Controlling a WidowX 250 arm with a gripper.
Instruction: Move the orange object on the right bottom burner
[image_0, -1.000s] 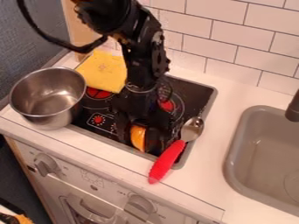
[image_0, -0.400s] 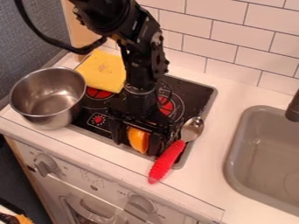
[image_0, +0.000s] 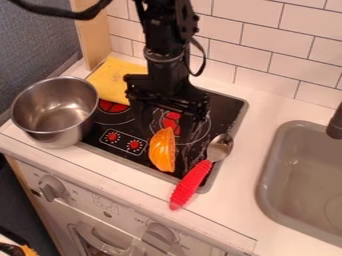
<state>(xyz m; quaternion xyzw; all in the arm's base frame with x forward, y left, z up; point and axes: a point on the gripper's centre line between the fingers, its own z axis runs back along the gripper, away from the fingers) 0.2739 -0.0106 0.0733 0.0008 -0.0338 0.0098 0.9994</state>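
Orange object (image_0: 162, 151) now uncovered on stove (image_0: 226, 109), spread pincer (image_0: 165, 131) lifted higher

At 12 o'clock, the top edge cuts off the robot arm (image_0: 163, 30); its cable (image_0: 60, 12) runs out at 11. The gripper (image_0: 165, 131) covers part of the burner (image_0: 171, 120), and its dark fingertips blend into the stove (image_0: 227, 107), so whether they touch the orange object (image_0: 162, 152) cannot be told. The arm and gripper hide the right side of the yellow cloth (image_0: 112, 80). At 9 o'clock, the pot (image_0: 50, 132) hides a stove corner. The tap (image_0: 336, 125) at 3, the sink (image_0: 270, 185) at 4 and the oven (image_0: 87, 212) at 7 are cut off. Between 7 and 8, a cropped black-and-orange thing (image_0: 17, 249) is unidentifiable.
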